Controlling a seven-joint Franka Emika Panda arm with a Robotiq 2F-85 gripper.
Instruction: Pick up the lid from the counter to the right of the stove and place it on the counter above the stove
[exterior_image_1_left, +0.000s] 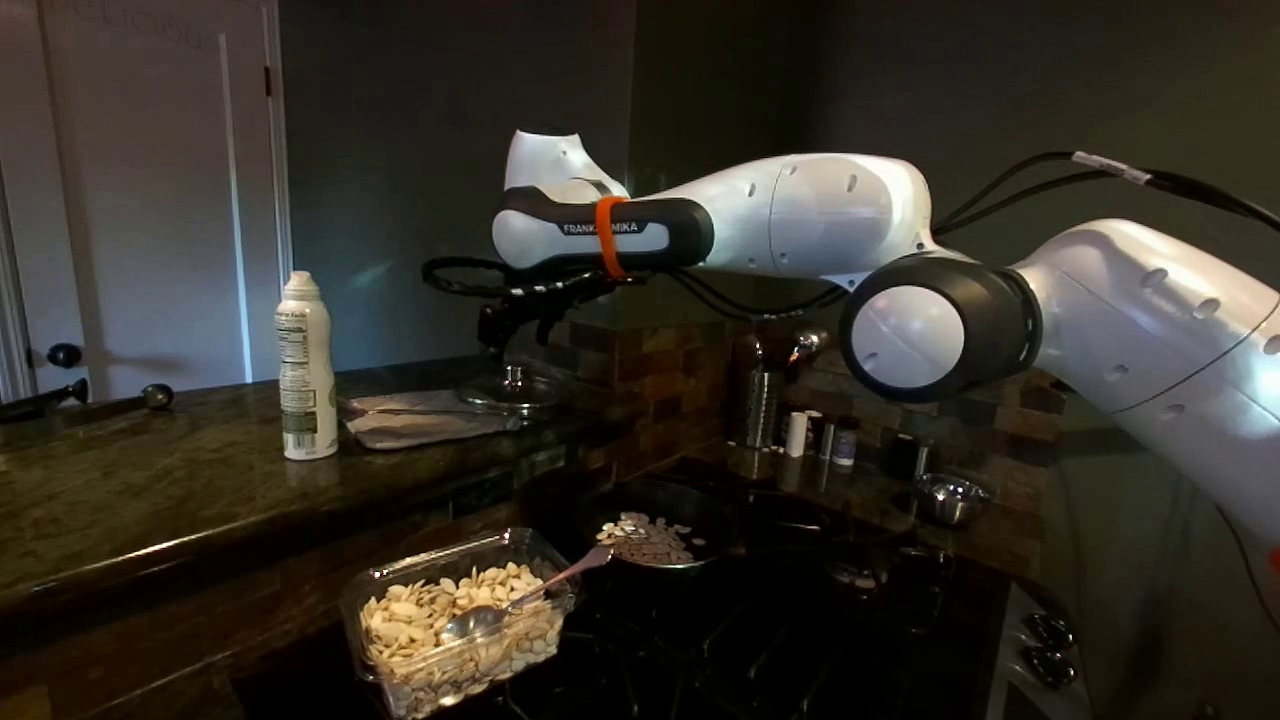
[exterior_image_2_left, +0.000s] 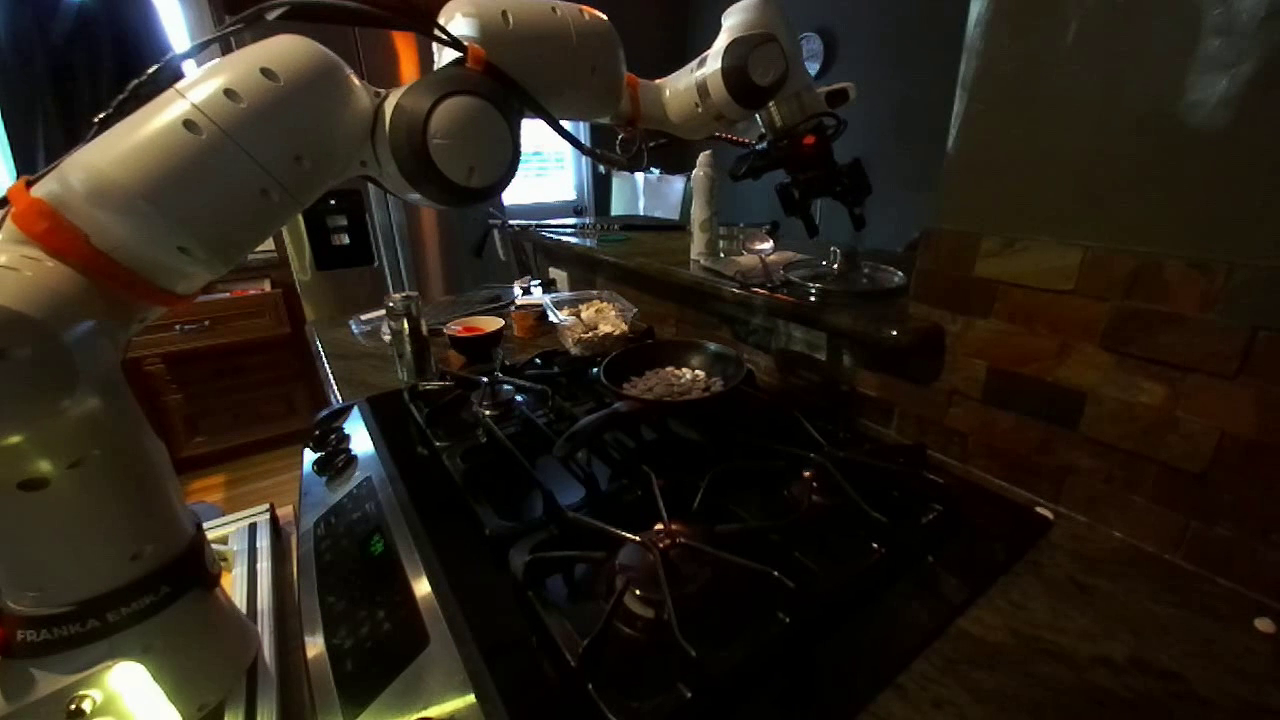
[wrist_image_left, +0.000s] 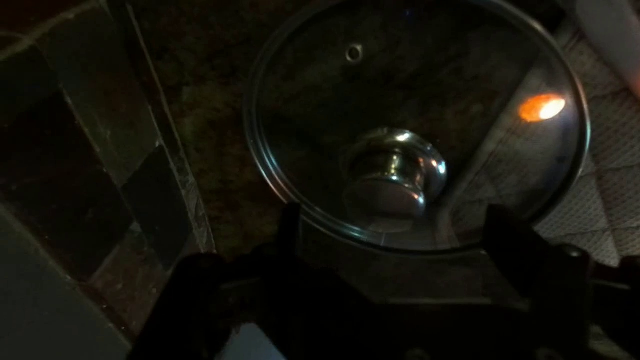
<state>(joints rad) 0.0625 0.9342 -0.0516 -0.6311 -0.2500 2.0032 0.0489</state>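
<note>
A clear round glass lid (exterior_image_1_left: 515, 398) with a metal rim and metal knob lies flat on the raised dark stone counter (exterior_image_1_left: 150, 490) behind the stove (exterior_image_1_left: 800, 640). The lid also shows in the exterior view (exterior_image_2_left: 850, 277) and fills much of the wrist view (wrist_image_left: 320, 100). My gripper (exterior_image_1_left: 520, 342) hangs just above the lid, pointing down; it also shows in the exterior view (exterior_image_2_left: 836, 228). In the wrist view my gripper (wrist_image_left: 392, 212) is open, with the fingers spread wide on both sides of the knob. Nothing is held. The gap between fingertips and knob is hard to judge.
A white cloth (exterior_image_1_left: 425, 428) lies partly under the lid's edge. A white spray can (exterior_image_1_left: 307, 380) stands beside it. A tiled wall (exterior_image_2_left: 1100, 330) is close to the lid. The frying pan (exterior_image_2_left: 680, 352), seed box (exterior_image_1_left: 440, 695) and steel bowl (exterior_image_1_left: 950, 500) stand lower down.
</note>
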